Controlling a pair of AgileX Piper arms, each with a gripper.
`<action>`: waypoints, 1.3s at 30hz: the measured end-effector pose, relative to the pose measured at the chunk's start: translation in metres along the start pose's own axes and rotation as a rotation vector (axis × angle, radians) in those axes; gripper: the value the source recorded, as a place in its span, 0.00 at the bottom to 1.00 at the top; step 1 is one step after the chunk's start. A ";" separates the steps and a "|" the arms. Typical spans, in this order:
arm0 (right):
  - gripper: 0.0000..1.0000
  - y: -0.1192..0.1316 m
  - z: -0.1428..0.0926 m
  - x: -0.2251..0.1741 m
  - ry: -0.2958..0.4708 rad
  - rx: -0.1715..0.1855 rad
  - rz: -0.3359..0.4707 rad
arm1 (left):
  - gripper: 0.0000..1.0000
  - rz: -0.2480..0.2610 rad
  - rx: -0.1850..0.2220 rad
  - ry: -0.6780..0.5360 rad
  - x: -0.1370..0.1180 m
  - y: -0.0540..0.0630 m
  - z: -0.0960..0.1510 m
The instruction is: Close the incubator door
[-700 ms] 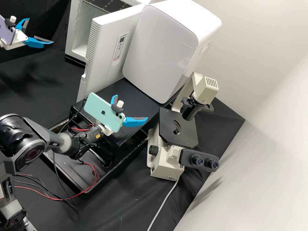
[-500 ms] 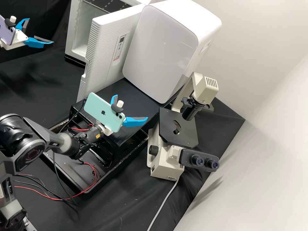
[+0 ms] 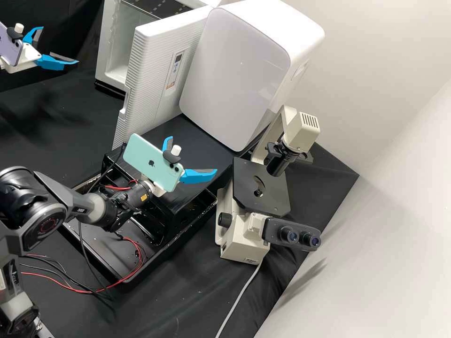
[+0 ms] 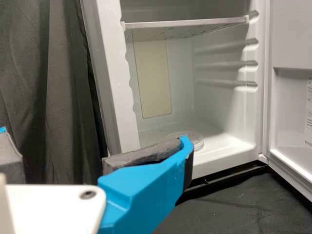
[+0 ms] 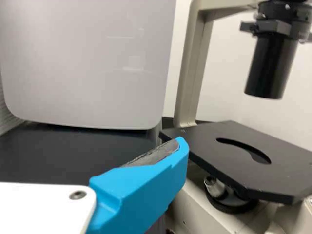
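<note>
The left end effector (image 3: 59,44) and right end effector (image 3: 192,155) are spread wide; shoving the door (image 3: 152,72) too hard could jolt what looks like a dish (image 4: 198,140) inside.

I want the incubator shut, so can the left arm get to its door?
Probably yes. Its fingers are spread apart, facing the open incubator, and I see nothing in the way between them and the free edge of the door.
</note>
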 end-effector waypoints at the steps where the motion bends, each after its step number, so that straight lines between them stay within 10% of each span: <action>1: 1.00 0.000 -0.001 0.000 0.005 0.000 0.001 | 1.00 0.000 0.000 0.000 0.000 0.000 0.000; 8: 1.00 -0.002 -0.003 0.011 0.011 -0.021 0.008 | 1.00 0.000 0.000 0.000 0.000 0.000 0.000; 9: 0.00 -0.001 -0.004 0.014 0.010 -0.019 0.015 | 1.00 0.000 0.000 0.000 0.000 0.000 0.000; 39: 0.00 0.022 -0.072 0.114 0.303 -0.176 0.161 | 1.00 0.000 0.000 0.000 0.000 0.000 0.000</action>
